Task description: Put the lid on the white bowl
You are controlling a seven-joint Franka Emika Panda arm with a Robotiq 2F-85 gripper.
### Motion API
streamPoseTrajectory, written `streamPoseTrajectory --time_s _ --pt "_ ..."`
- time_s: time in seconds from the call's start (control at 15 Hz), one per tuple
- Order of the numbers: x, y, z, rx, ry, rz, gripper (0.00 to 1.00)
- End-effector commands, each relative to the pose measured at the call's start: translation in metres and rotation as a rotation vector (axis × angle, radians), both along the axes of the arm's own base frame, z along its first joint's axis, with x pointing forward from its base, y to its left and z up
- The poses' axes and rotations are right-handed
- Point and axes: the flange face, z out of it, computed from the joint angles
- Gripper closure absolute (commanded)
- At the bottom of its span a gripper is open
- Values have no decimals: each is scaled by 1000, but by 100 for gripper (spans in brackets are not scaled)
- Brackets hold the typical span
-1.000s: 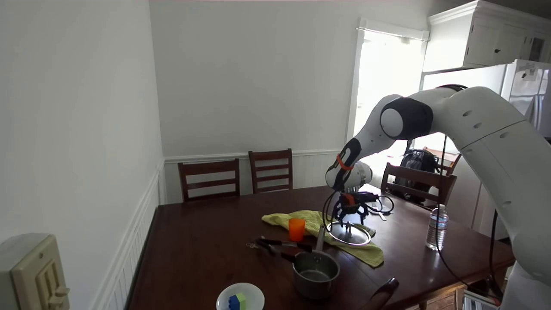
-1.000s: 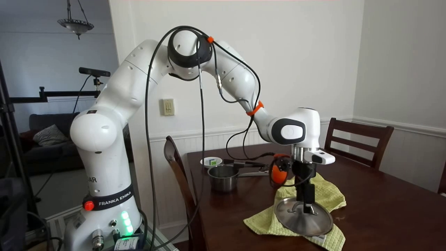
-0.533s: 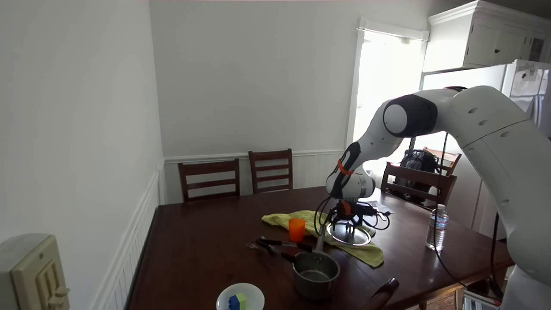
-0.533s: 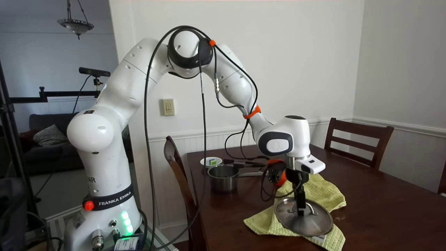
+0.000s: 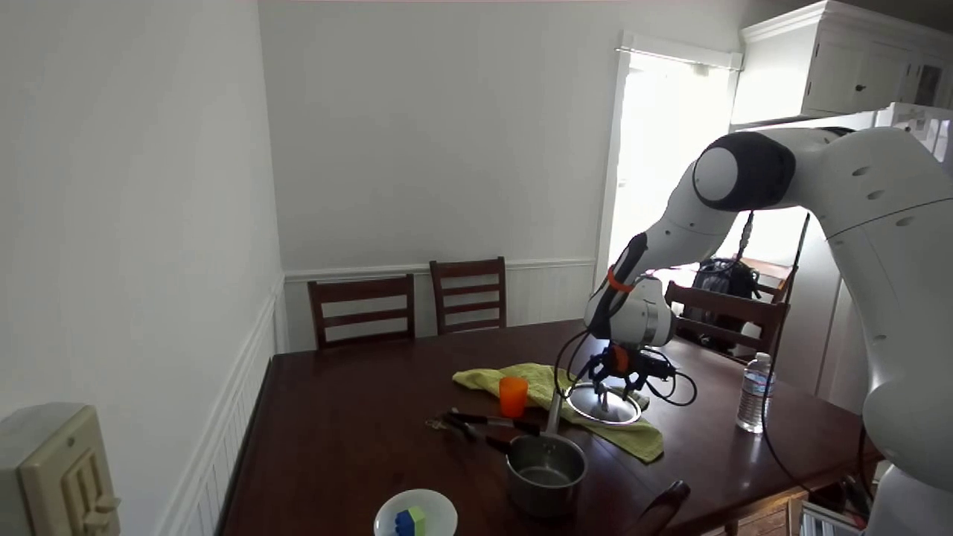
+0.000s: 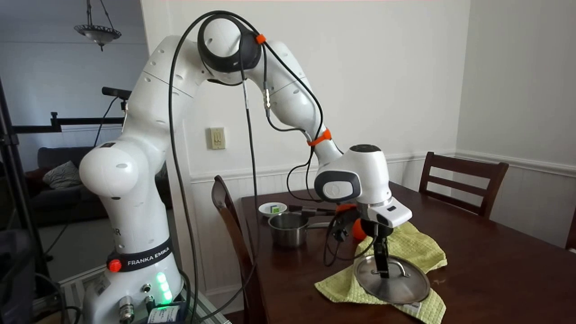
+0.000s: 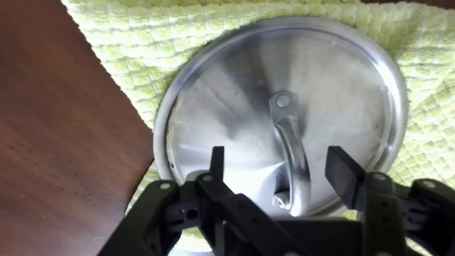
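Metal lid (image 7: pixel 245 122) below our spread fingers (image 7: pixel 342 176), handle (image 7: pixel 298 167) seen between them; we log the white bowl (image 5: pixel 441 514) well apart from them.

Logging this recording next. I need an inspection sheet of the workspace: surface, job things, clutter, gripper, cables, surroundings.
Surface: dark wooden table, with a yellow-green towel on part of it.
Lid: resting on the towel, handle up.
White bowl: uncovered, a blue and green block inside.
Clutter: metal pot, orange cup, water bottle, a dark-handled item too unclear to name.
Gripper: open over the lid, nothing held; jaws apart on either side of the handle in the wrist view.
Cables: black cables along the arm, looping near the gripper; snags: nothing seen.
Surroundings: wooden chairs, a backpack, a light switch.
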Motion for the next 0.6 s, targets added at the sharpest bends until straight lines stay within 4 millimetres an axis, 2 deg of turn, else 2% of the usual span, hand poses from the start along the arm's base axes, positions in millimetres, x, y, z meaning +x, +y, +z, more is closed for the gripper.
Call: streamPoseTrajectory --time_s 0.0,0.13,0.2,0.33,0.47,0.53 --pt "-4 -6 24 32 20 27 38" --pt "3 -15 30 36 35 37 21" --pt "7 -20 33 53 46 48 21" --pt "14 -27 34 85 62 61 11" --pt "22 -30 39 123 69 70 11" --pt "24 -32 39 134 75 70 16"
